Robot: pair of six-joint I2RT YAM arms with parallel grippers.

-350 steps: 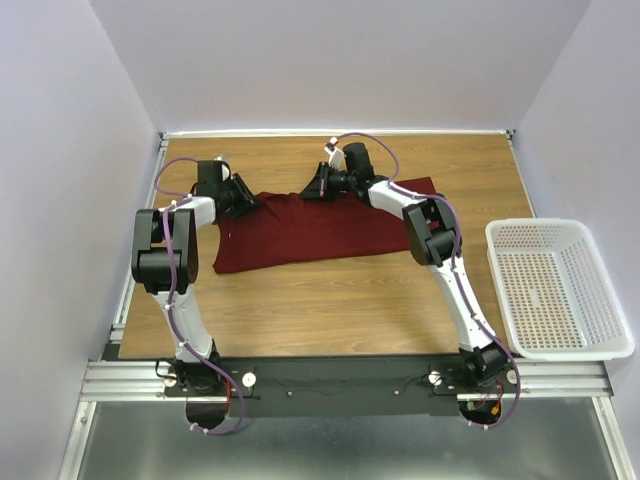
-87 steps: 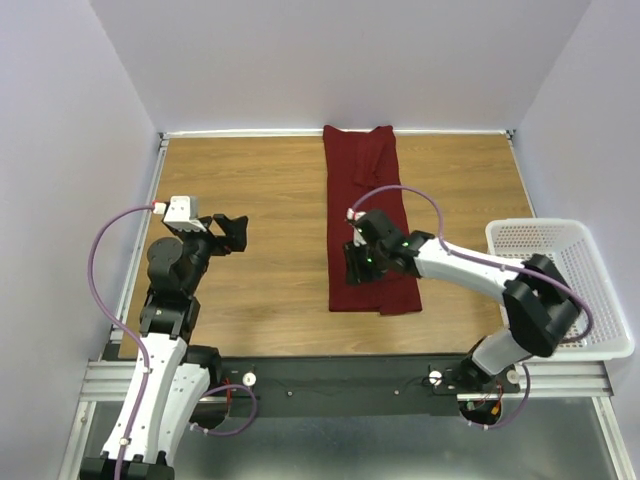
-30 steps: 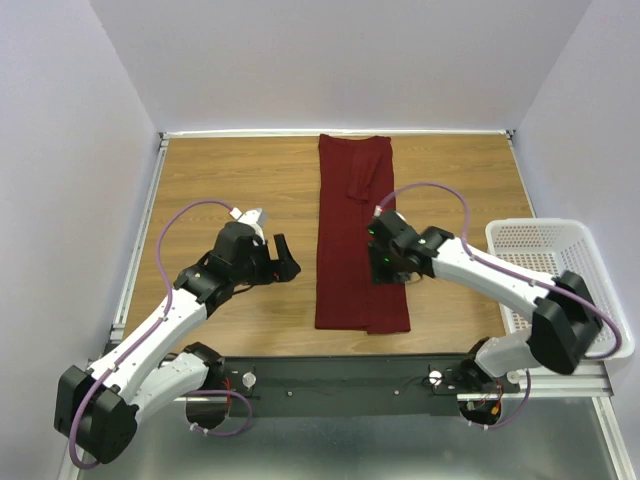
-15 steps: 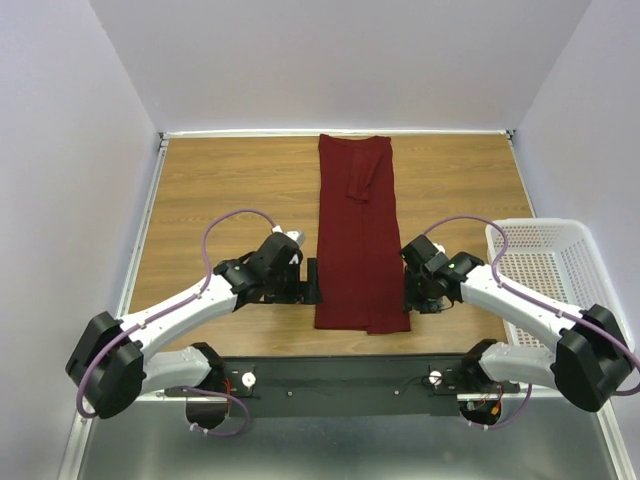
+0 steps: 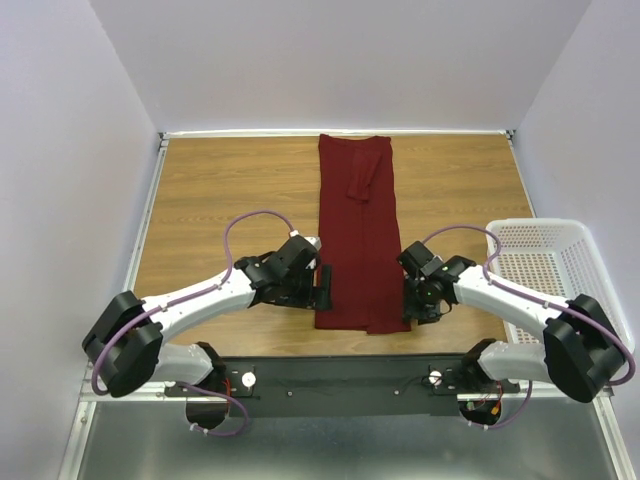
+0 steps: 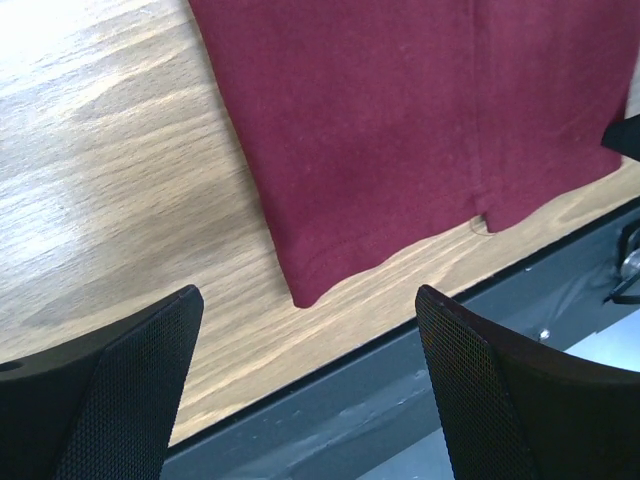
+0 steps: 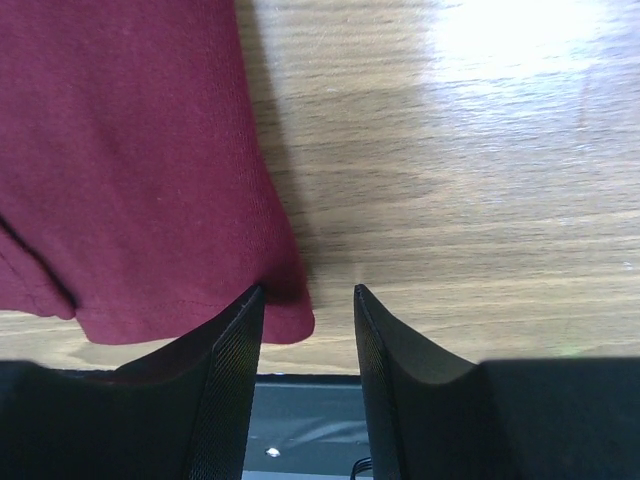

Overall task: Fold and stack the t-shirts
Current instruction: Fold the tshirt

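Now the desk [image 5: 230, 180] carries one dark red t-shirt [image 5: 358, 230], folded into a long narrow strip down the middle of the desk, from its far edge almost to its near edge. The step in hand looks like taking the two corners at the desk's near edge to fold the strip in half. To do it well, both grippers should sink until the lower finger slides under every layer, close together, then lift evenly so the strip does not skew. The left gripper [image 6: 307, 295] stands wide apart over its corner, holding nothing. The right gripper [image 7: 305, 292] is about half open with its corner between the fingers – not yet pinched.

A second ago the right gripper sat further up the desk on the strip and the left was well off the cloth; the shirt itself has not shifted.
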